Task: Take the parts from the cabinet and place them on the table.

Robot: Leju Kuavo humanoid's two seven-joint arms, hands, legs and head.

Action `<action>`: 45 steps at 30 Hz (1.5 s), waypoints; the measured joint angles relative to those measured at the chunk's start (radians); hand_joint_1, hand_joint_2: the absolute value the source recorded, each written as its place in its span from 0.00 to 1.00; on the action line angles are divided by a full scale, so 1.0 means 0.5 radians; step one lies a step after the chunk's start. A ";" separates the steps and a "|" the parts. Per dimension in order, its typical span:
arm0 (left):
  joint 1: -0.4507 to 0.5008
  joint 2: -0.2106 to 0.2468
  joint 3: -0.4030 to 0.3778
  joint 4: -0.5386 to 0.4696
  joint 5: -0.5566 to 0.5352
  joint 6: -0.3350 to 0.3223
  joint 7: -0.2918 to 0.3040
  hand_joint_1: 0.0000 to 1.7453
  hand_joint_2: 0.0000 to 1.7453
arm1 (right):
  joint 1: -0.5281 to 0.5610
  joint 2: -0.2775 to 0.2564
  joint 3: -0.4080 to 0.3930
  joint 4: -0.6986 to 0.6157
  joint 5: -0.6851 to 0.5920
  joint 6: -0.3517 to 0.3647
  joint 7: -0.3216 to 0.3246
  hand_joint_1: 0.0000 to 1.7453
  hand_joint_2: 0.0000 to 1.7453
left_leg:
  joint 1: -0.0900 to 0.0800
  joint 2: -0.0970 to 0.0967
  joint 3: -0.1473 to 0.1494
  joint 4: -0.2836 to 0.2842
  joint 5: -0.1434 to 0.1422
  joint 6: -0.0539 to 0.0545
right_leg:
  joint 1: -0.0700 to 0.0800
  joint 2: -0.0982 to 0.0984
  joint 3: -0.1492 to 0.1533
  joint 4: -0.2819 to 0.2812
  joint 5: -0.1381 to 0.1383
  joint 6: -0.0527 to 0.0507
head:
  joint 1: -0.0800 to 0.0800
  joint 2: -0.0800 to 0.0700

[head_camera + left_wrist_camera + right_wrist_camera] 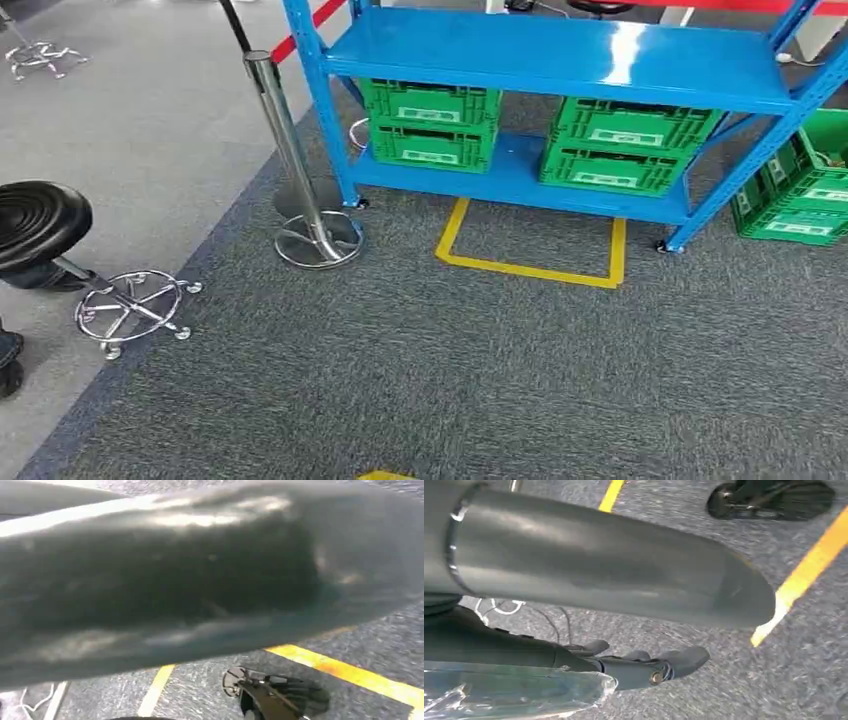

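Blue cabinet (560, 60) holds four green crates (432, 125) on its lower shelf (yellow floor marking (530, 268) just before it). Right hand (644, 667) hangs, fingers apart, gripping nothing; left hand's state I cannot tell.

1. The shelving rack (560, 60) stood across the upper middle and upper right of the head view.
2. Two stacked crates (432, 125) sat on its lower shelf toward the left, and a second stack of crates (625, 145) sat on the same shelf to their right.
3. More crates (795, 195) rested on the floor at the right edge, just beside the rack's right post.
4. A taped floor outline (530, 250) lay on the carpet directly below the rack, at frame centre.
5. A barrier post (300, 170) stood left of the rack's left leg.
6. A stool (60, 250) stood at the left edge, well apart from the post.
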 joint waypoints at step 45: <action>0.019 0.003 0.025 0.001 0.000 0.092 -0.019 0.00 0.00 | 0.047 0.086 -0.311 -0.210 -0.150 0.231 -0.049 0.00 0.00 | -0.014 -0.004 0.185 -0.474 0.165 0.052 | 0.004 0.007 -0.063 0.026 0.038 0.063 | 0.025 -0.001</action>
